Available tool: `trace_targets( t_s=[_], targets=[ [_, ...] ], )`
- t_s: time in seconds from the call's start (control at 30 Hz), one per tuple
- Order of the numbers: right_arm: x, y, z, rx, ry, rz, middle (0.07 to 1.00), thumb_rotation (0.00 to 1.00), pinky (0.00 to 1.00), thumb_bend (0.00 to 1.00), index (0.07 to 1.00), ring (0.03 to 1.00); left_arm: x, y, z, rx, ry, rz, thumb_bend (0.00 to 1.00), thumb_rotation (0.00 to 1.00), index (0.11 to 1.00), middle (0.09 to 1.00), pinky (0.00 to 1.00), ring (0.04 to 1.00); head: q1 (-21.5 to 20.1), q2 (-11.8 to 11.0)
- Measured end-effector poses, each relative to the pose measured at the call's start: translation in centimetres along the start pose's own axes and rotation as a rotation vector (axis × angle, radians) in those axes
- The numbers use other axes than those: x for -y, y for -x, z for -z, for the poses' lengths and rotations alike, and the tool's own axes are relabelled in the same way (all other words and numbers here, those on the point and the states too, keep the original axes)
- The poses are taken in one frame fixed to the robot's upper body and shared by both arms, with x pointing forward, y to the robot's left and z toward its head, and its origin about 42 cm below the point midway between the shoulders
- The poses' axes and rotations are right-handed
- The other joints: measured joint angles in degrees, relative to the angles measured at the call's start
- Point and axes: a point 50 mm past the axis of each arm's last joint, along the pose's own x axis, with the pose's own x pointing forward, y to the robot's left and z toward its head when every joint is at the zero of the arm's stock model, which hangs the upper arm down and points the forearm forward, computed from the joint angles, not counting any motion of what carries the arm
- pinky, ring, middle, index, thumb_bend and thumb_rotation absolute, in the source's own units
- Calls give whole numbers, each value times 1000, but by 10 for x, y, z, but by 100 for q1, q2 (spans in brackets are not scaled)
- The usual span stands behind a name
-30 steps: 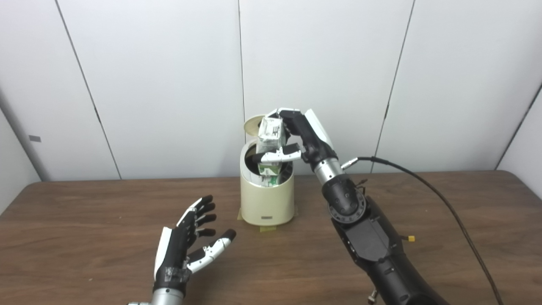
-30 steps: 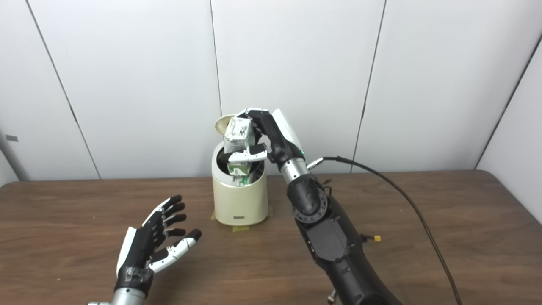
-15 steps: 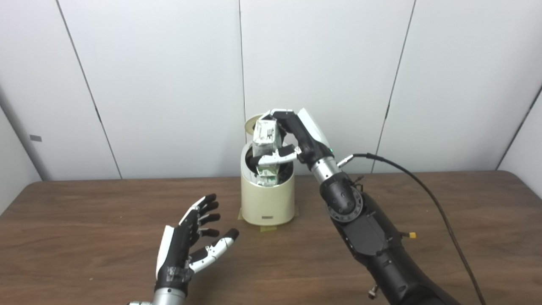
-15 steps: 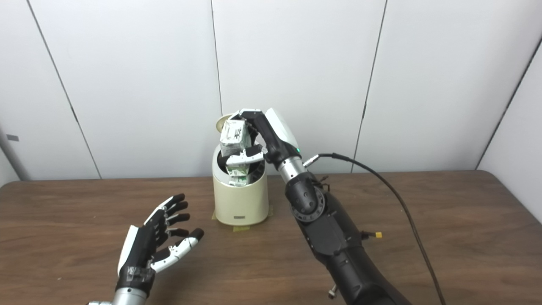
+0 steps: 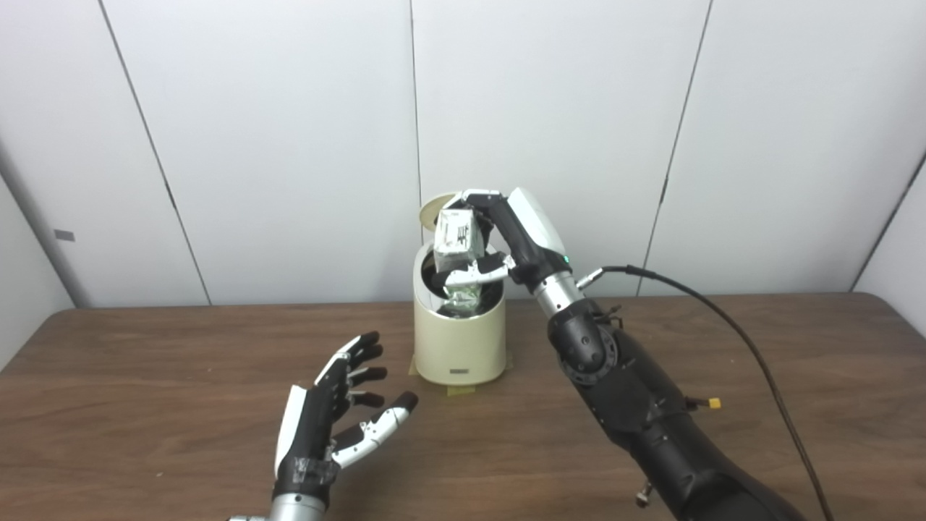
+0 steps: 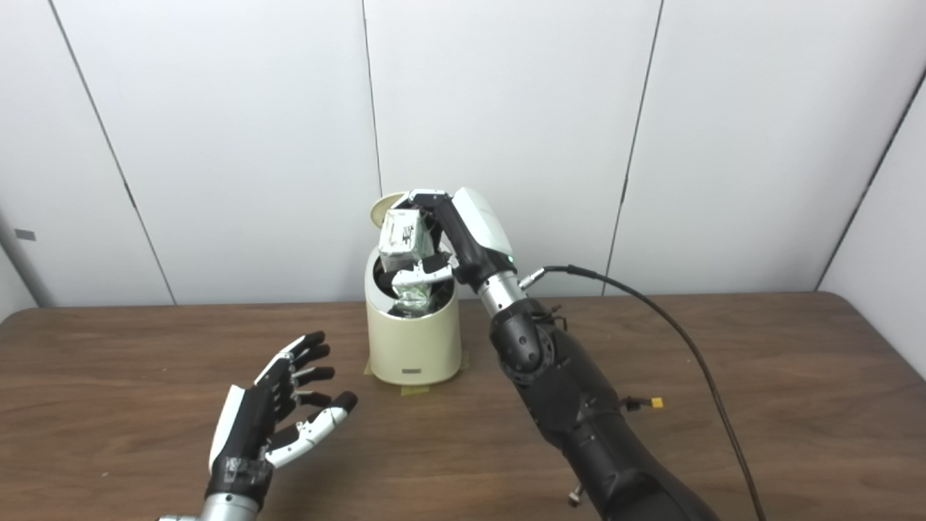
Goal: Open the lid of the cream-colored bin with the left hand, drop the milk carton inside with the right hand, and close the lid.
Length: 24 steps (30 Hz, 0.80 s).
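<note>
The cream-colored bin [image 5: 459,344] stands at the back middle of the table, its round lid [image 5: 432,212] tipped up behind the opening. My right hand [image 5: 506,235] is shut on the white and green milk carton [image 5: 456,242] and holds it upright in the bin's mouth, its lower end below the rim. The carton also shows in the right eye view [image 6: 405,242]. My left hand [image 5: 325,427] is open, palm facing right, above the table in front and to the left of the bin, apart from it.
The bin sits on a strip of tape [image 5: 457,389] on the brown wooden table [image 5: 145,405]. A black cable [image 5: 731,325] runs from my right wrist across the table's right side. White wall panels stand close behind the bin.
My right hand has moved the carton a little left and lower into the bin's opening. My left hand has stayed open in about the same place.
</note>
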Motion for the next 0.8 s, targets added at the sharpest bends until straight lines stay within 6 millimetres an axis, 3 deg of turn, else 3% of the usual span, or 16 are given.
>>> trace_targets(
  t_s=[0.8],
  targets=[
    [-18,4,12,2,82,7,434,0,291,519,532,340,6,5,-7,19,-4,7,629,192,859,851,611,767,97,97]
  ],
)
